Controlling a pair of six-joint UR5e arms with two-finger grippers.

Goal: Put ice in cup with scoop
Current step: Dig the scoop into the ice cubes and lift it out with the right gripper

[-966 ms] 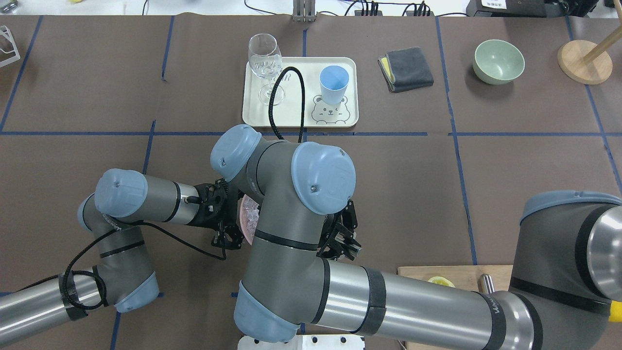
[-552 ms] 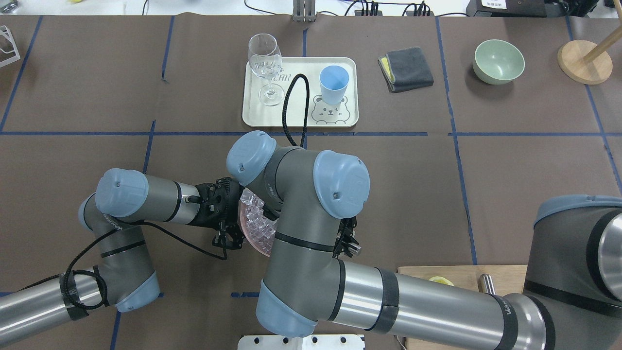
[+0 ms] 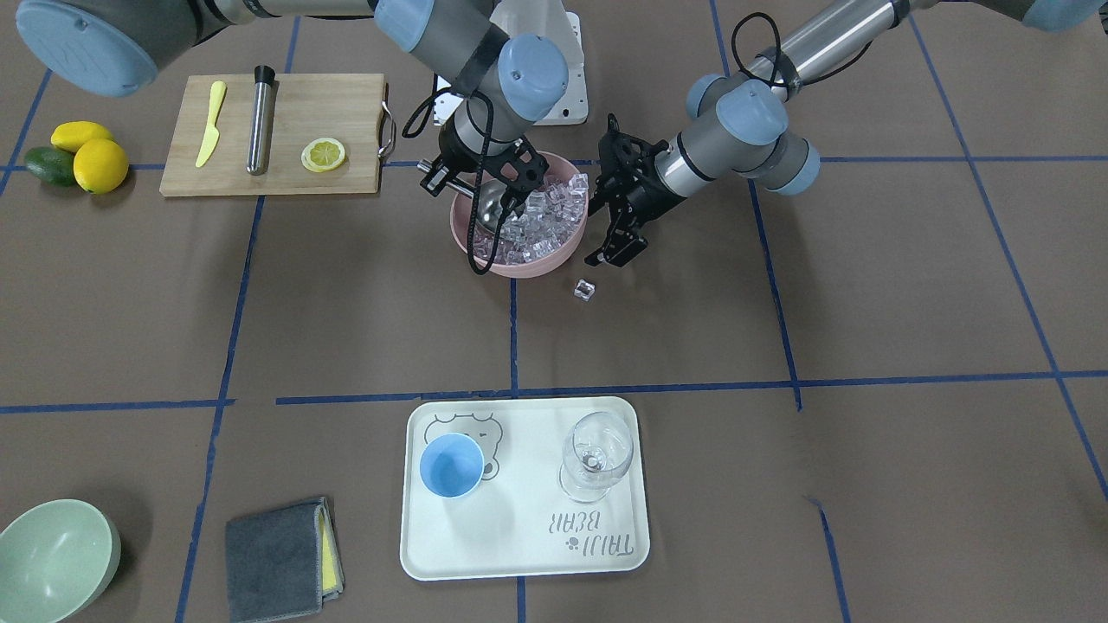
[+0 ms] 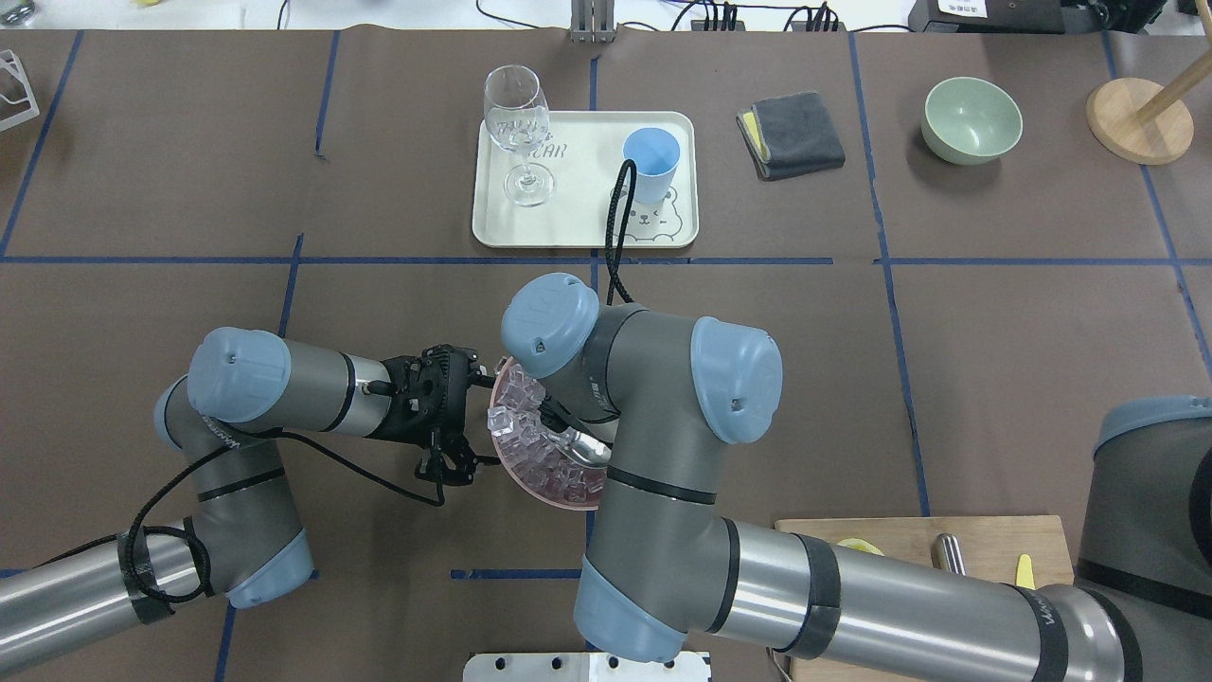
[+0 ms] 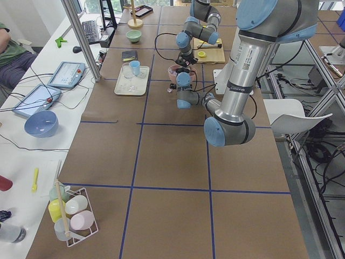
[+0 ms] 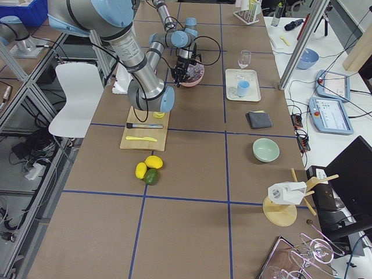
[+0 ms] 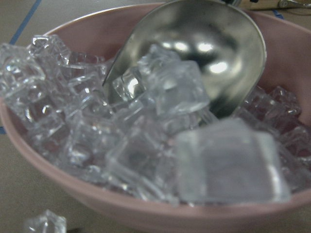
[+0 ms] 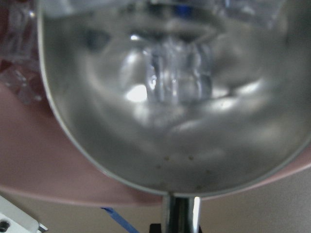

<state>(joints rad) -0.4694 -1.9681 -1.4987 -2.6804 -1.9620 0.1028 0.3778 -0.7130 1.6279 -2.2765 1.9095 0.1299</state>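
A pink bowl (image 3: 522, 263) full of ice (image 3: 547, 215) stands mid-table. My right gripper (image 3: 470, 177) is shut on the thin handle of the steel scoop (image 3: 491, 204). The scoop's trough lies in the ice (image 4: 519, 419) with a cube or two in it (image 7: 171, 91), also seen in the right wrist view (image 8: 177, 77). My left gripper (image 3: 606, 221) is open beside the bowl's rim and holds nothing. One loose cube (image 3: 585, 289) lies on the table by the bowl. The light-blue cup (image 3: 451, 465) stands empty on the cream tray (image 3: 519, 541).
A stemmed glass (image 3: 595, 454) shares the tray. A cutting board (image 3: 346, 112) holds a knife, a steel cylinder and a lemon slice. Lemons and an avocado (image 3: 78, 156), a green bowl (image 3: 52, 558) and a grey cloth (image 3: 281, 558) lie around.
My right arm has swung to the right in the overhead view, uncovering the bowl; the scoop now shows in the ice. The left arm has barely moved.
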